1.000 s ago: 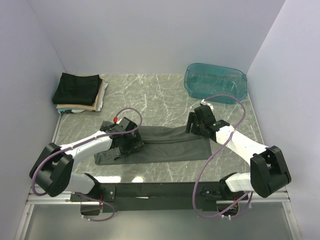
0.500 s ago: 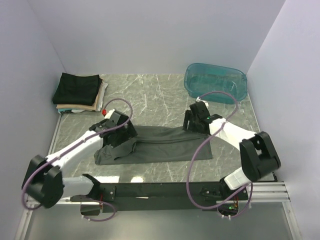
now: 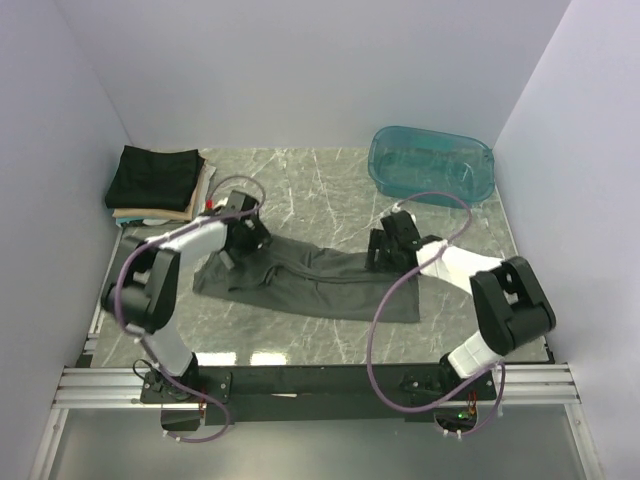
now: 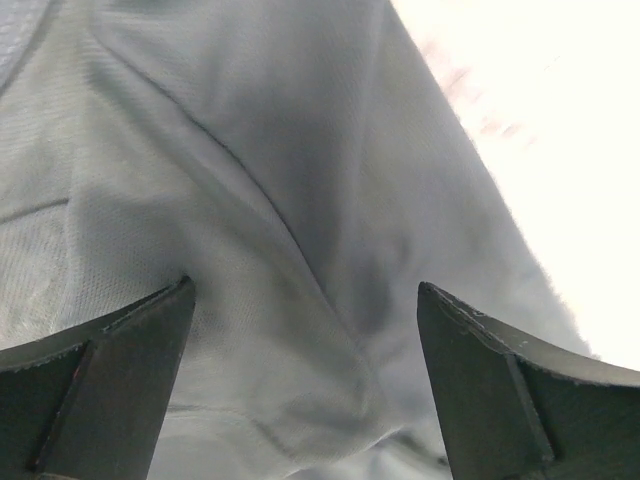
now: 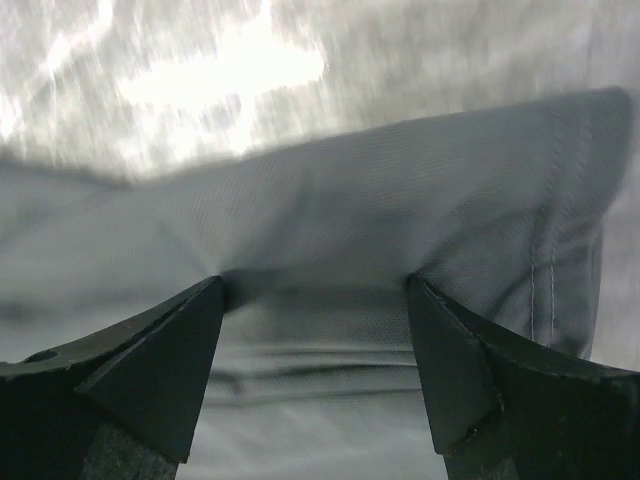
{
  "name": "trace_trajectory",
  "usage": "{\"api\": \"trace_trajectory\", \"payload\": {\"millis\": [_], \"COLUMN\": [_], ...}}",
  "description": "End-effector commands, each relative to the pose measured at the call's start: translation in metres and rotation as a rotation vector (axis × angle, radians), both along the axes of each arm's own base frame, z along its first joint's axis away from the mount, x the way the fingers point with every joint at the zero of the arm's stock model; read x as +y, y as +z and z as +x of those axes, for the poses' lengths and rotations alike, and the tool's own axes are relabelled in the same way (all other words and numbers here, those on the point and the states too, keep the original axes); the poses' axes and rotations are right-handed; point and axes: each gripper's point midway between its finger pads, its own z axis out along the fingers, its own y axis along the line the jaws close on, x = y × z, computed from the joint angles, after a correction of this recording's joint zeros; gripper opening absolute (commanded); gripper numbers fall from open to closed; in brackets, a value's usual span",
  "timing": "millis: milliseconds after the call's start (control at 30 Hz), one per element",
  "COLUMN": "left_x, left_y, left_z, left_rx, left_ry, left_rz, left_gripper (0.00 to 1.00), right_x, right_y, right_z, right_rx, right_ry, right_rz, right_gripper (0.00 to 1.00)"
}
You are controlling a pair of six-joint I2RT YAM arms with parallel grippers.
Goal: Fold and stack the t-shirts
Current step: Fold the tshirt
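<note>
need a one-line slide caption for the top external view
Left pincer and right pincer low over opposite ends of the grey t-shirt; folded stack far left, teal tub far right.

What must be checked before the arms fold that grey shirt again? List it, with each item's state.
1. Position of left gripper over the grey t-shirt: ok, cloth lies between its jaws.
2. Position of right gripper at a folded edge: ok, the edge runs between its jaws.
3. Cloth pinched: not ok, both grippers are open.
4. Shirt flat and straight: not ok, it is creased and lies aslant.
5. The stack of folded shirts tidy and apart from the grey one: ok.
6. The teal tub out of the way: ok, it stands at the far right, apart from the shirt.
</note>
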Motion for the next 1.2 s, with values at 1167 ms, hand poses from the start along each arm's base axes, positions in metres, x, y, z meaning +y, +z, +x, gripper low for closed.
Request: {"api": "trace_trajectory", "payload": {"millis": [1167], "left_x": [-0.241], "left_y": [0.051], "left_z": [0.248], "left_rx": [-0.468], "left_ry": [-0.445], "left_rz": [-0.427], "left_gripper": [1.0], "right_x": [0.163], "right_y": [0.047], "right_z": [-0.196], "right_rx": [0.058], "right_ry": [0.602], "right_rz": [0.335], "right_gripper": [0.94]}}
